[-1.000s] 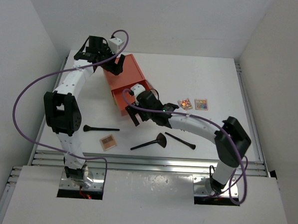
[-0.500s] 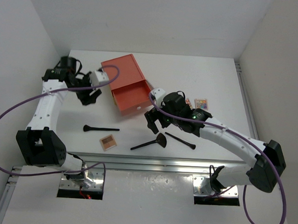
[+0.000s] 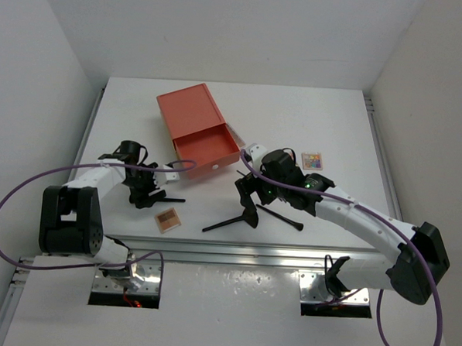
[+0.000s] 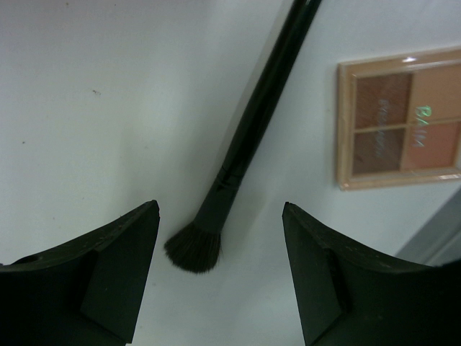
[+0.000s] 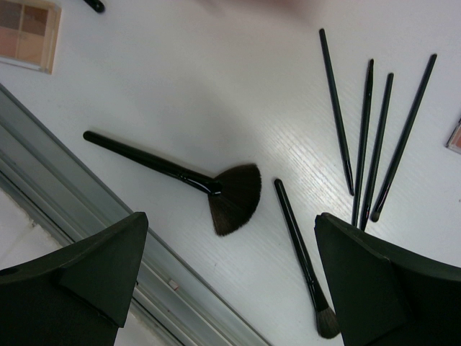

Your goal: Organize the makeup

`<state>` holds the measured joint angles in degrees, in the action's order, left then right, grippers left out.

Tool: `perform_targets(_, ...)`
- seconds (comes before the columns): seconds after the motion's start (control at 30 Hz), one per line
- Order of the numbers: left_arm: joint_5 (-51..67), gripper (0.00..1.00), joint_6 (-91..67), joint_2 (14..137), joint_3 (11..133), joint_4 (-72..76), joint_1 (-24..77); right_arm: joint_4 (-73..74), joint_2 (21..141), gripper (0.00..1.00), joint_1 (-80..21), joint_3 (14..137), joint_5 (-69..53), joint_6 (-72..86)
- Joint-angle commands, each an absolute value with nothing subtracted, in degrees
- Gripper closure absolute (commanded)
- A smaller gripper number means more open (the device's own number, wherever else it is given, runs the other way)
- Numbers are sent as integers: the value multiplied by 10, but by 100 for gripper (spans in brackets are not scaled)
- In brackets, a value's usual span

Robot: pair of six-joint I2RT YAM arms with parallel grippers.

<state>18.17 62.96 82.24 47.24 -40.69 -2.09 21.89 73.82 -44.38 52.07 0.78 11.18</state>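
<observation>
Though slanted, brush-head (image 4: 193,249) toward left pincer (image 4: 220,216).

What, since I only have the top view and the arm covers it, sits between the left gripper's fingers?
Observer: The bristle end of a black brush lies on the table in the gap of the open left gripper, ungripped.
Operator: And under the right gripper?
Observer: The right gripper hangs open above a fan brush, holding nothing.
Operator: Anything else down there?
Observer: Four thin black sticks lie close together, apart from the fan brush.
</observation>
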Motion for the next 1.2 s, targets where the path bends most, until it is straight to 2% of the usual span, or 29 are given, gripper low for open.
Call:
perform_targets(0.0,171,25,620,846,452,-305,-11,228,725,2,-441,517,-2,127)
perform_targets(0.1,157,25,614,883,457,-289,-5,238,733,2,-440,529,-4,130)
perform_targets(0.2,151,34,614,896,457,-289,-5,249,740,3,-442,538,-4,133)
perform_targets(0.23,145,47,620,896,449,-289,-5,250,743,3,-440,542,-2,134)
perform_targets(0.3,145,65,620,889,432,-289,-5,249,742,3,-440,541,11,138)
perform_targets(0.33,138,82,620,889,432,-294,-5,247,740,3,-439,537,15,141)
perform_targets(0.43,124,100,586,882,432,-320,-5,234,734,3,-440,529,26,149)
perform_targets(0.57,122,100,586,860,458,-387,-25,231,734,3,-439,531,29,149)
perform_targets(0.67,149,100,619,843,535,-489,-55,235,736,3,-439,531,29,146)
perform_targets(0.83,199,100,694,842,731,-703,-75,250,735,3,-436,532,29,131)
perform_targets(0.9,251,100,706,848,802,-746,-75,252,734,3,-432,530,29,126)
perform_targets(1.07,407,100,593,871,924,-690,-52,254,726,3,-420,529,29,127)
perform_targets(1.1,419,100,463,877,935,-642,-31,253,725,3,-419,528,27,127)
perform_targets(1.17,419,100,356,883,947,-516,-5,255,726,3,-419,529,29,133)
